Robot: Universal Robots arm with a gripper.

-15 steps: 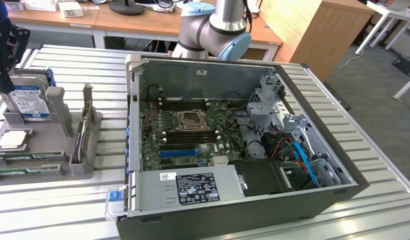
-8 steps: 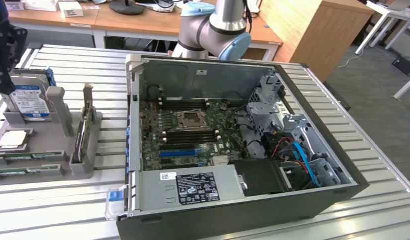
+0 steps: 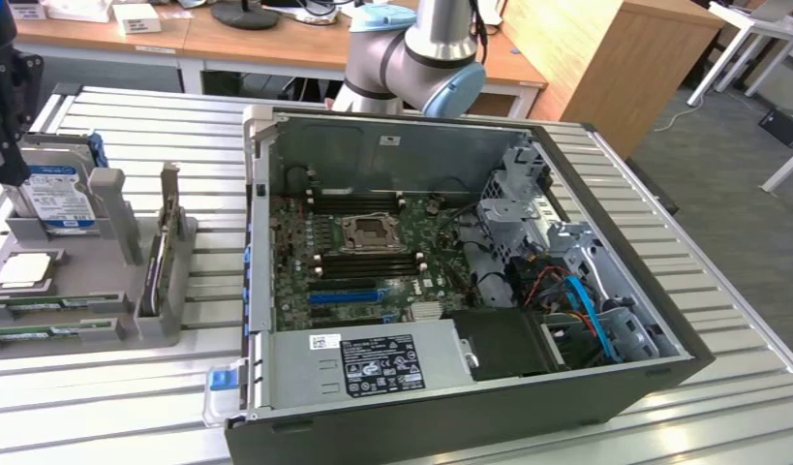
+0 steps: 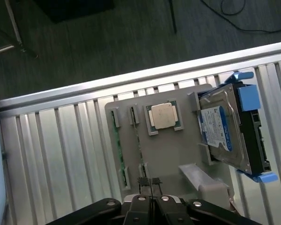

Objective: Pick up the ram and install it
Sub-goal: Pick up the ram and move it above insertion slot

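Ram [image 4: 117,150] sits as two thin green sticks, edge-up and side by side in slots of the grey holder [image 4: 178,154]. They're just beside the CPU [image 4: 163,116], on the far side of it from the hard drive [image 4: 222,133], and neither stick is lifted. Gripper [image 4: 151,183] hangs above the holder w/ fingers pressed together and nothing between them, so you've got no grip yet. Main risk, imo: go down w/ the jaws closed like this and the tips land on a stick's top edge or the holder wall instead of straddling it, which could chip the board or shove the holder across the slatted table [image 3: 125,407]. The sticks are close together, so a finger could wedge between them or catch the wrong one. Drift toward the CPU and you could scrape it. An off-centre pinch on such a narrow edge prob. lets the stick tilt or slip on the way over. At the PC case [image 3: 435,431], the black memory slots [image 3: 370,263] flank the CPU socket [image 3: 368,232] on the motherboard [image 3: 429,228], w/ cables nearby. A tilted or reversed stick likely jams, and pushing on it could stress slot and board.
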